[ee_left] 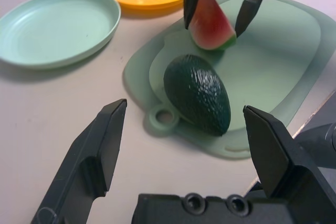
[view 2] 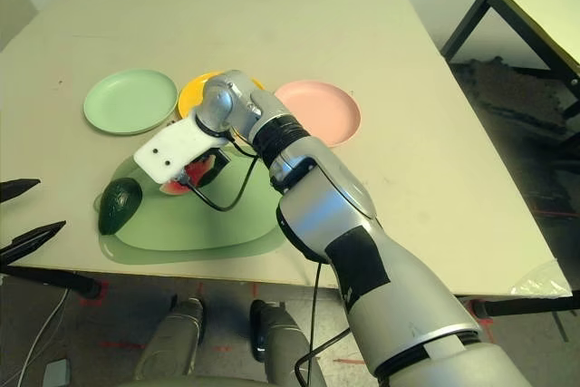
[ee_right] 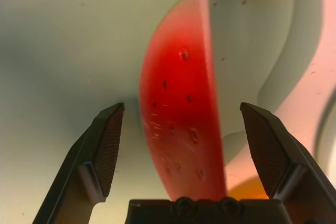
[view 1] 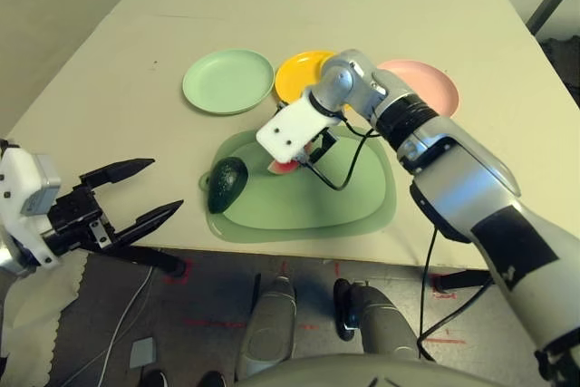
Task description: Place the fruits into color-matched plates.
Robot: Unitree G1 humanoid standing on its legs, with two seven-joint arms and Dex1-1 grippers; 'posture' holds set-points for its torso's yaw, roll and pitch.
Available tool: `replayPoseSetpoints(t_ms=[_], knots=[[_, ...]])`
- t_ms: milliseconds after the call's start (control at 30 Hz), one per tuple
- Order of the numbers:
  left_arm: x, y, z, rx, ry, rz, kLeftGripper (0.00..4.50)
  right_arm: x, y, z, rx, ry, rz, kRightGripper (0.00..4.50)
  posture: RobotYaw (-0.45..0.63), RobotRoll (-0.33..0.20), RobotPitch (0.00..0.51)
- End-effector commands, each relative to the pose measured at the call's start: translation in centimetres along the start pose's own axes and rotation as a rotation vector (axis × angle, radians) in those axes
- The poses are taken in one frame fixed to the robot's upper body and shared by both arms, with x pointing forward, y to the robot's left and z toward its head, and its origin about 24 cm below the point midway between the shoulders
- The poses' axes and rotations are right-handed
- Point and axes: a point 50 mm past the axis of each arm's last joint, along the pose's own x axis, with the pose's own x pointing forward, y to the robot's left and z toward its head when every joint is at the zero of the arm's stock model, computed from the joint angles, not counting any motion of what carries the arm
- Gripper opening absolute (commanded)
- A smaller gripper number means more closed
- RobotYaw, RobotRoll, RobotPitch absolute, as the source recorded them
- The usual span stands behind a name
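Right gripper (ee_right: pixel 178 129) straddles the watermelon wedge (ee_left: pixel 211 22) — jaws wide, not gripping.
Left gripper (view 1: pixel 149 192), wide open, holds nothing.

Avocado (view 1: pixel 227 184) beside watermelon wedge (ee_left: pixel 211 22)

Three round plates stand on the desk: one mint green plate (view 1: pixel 227 82), one yellow plate (view 1: pixel 299 72) and one pale pink plate (view 1: pixel 426 86). One large green mat (view 1: pixel 353 197) lies just beside them. Two toy fruits rest on it: one red watermelon wedge (ee_left: pixel 210 22), between the right gripper's (ee_left: pixel 220 10) two black fingers, and one dark green avocado (ee_left: pixel 198 93), ahead of the left gripper's (ee_left: pixel 186 145) two black fingers. Two silver arms, each with one gripper.
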Motion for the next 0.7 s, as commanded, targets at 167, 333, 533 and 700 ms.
replayPoseSetpoints(t_ms=[167,333,533,700], knots=[[0.0,-0.7,0.5,0.016,-0.033,-0.01,4.5,0.8,0.6,-0.5,-0.025,0.072,0.053,4.46,0.3,0.0,0.193],[0.1,-0.8,0.6,0.015,-0.039,-0.014,4.5,0.5,1.2,-1.3,-0.006,0.115,0.094,4.28,0.3,0.0,0.194],[0.4,-0.6,0.7,0.025,-0.048,-0.016,4.5,0.5,1.7,-1.7,0.031,0.123,0.14,2.41,0.3,0.0,0.194],[0.6,-0.5,0.8,0.027,-0.054,-0.019,4.5,0.3,1.8,-1.8,0.044,0.115,0.154,2.09,0.28,0.0,0.191]])
